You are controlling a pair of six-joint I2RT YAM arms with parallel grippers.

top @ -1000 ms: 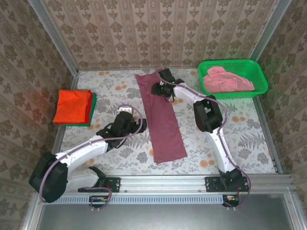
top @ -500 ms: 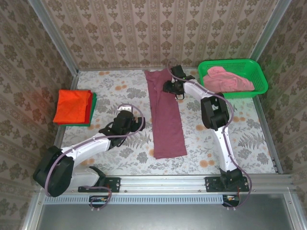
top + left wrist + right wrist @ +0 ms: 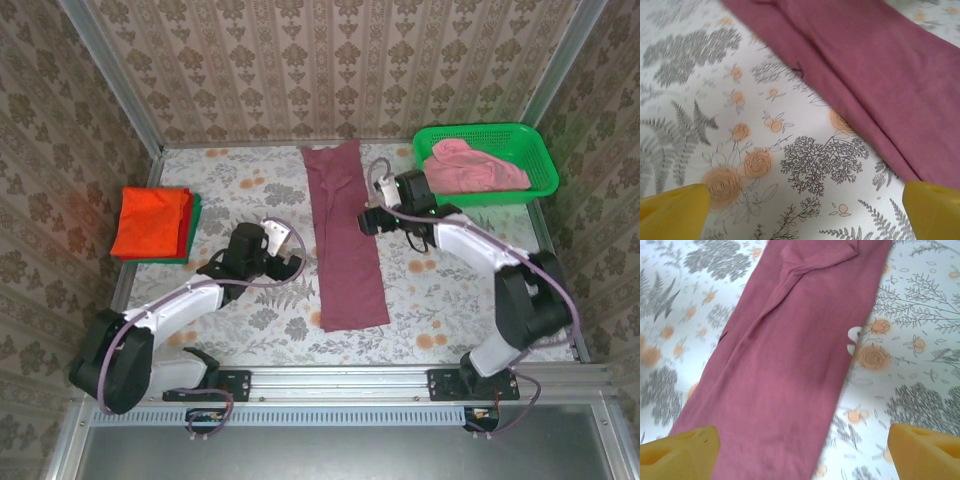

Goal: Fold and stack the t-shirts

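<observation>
Fabric first: the maroon t-shirt (image 3: 345,240) lies flat on the tabletop (image 3: 440,310), folded into a long narrow strip. It runs from close to the near edge, about mid-width, straight back to the far edge. A few soft creases show along its length, and in the right wrist view a scrap of white print peeks out at its right-hand side.

Just left of the strip, roughly halfway up it, the left gripper (image 3: 288,252) hangs over bare floral tabletop. Its yellow fingers (image 3: 672,210) are spread wide, with nothing between them.

A little farther back, at the strip's right side, the right gripper (image 3: 368,220) is also spread wide and empty. One of its fingers (image 3: 677,452) sits above the maroon cloth, the other above the tabletop.

At the left edge, well apart from the strip, a folded orange t-shirt (image 3: 150,220) rests on a green t-shirt (image 3: 194,230), whose border shows beneath it.

In the far right corner stands a green mesh basket (image 3: 470,130), and a crumpled pink t-shirt (image 3: 470,168) lies inside it.
</observation>
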